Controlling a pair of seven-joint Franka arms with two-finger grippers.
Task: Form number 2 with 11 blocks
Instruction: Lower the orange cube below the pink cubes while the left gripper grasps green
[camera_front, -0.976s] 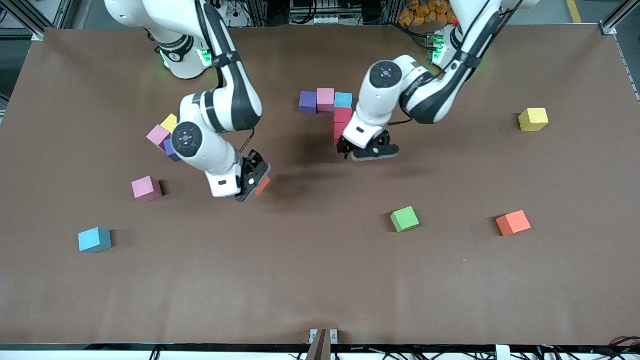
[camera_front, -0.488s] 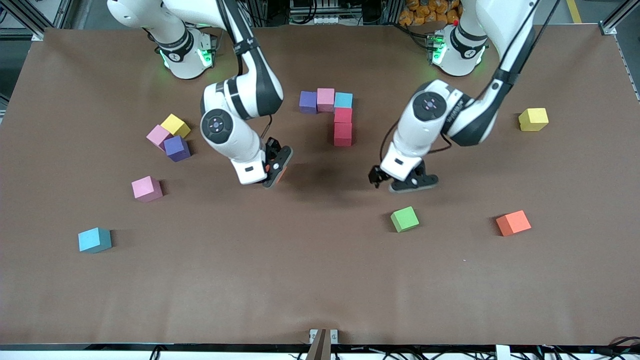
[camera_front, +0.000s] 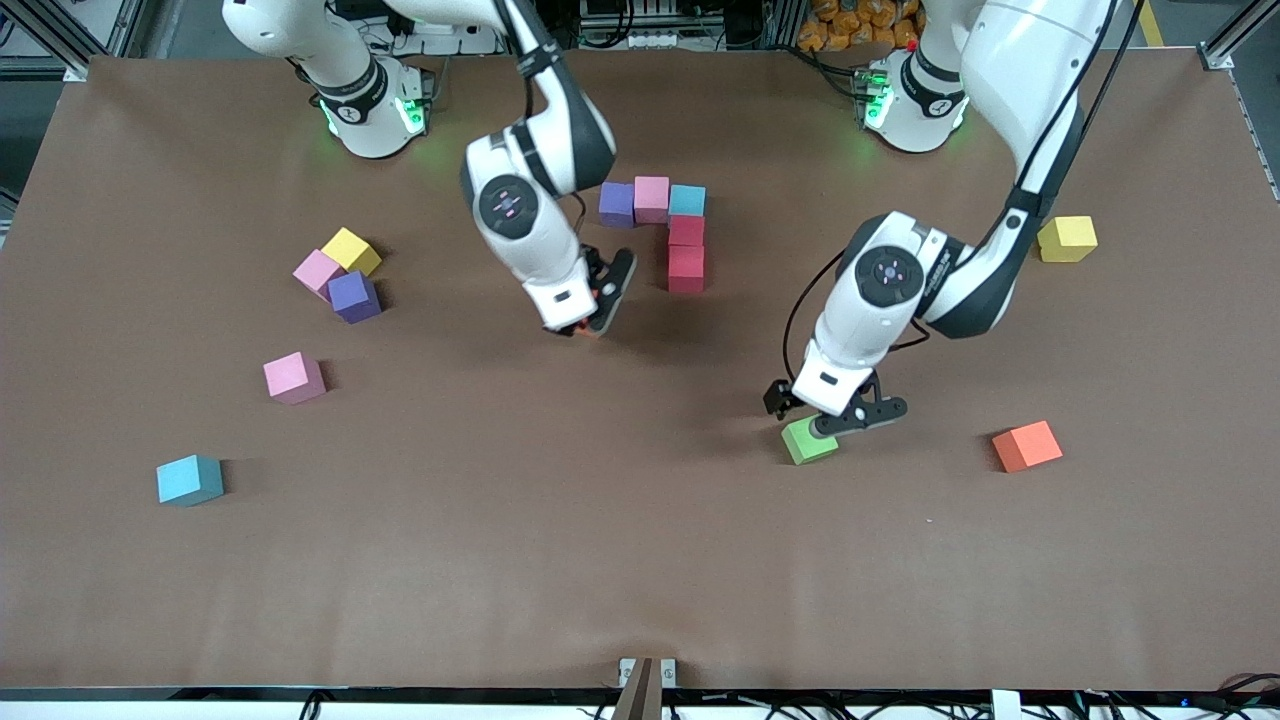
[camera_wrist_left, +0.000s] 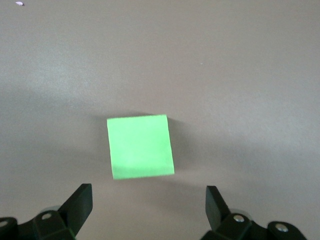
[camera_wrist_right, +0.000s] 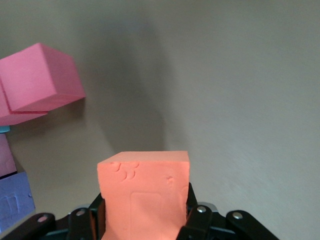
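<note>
- Orange foam: one orange cube (camera_wrist_right: 144, 192) is pinched between the pressed-in jaws of the right gripper (camera_front: 590, 312), held in the air over bare table just beside the lower red cube (camera_front: 686, 269).
- The number 2 (camera_front: 668, 228) stands part-built, five of eleven placed: a top row of purple (camera_front: 616, 203), pink (camera_front: 651, 198) and light blue (camera_front: 687, 200), then two red cubes running down from the blue one, the upper red (camera_front: 686, 230) above the lower.
- Step in hand, as judged: carrying the sixth block to the middle row.
- Next move calls for lowering the orange cube flush against the lower red cube, on the side toward the right arm's end, squared to the row.
- The left gripper (camera_front: 835, 412) hangs with jaws spread wide over the green cube (camera_front: 808, 441), not touching; it needs to descend and straddle it.
- Loose count: one green, one orange (camera_front: 1026, 446), one light blue (camera_front: 189, 480), two pink (camera_front: 294, 378) (camera_front: 317, 270), one purple (camera_front: 354, 296).
- Two yellow cubes (camera_front: 1066, 238) (camera_front: 351, 250), not for use.
</note>
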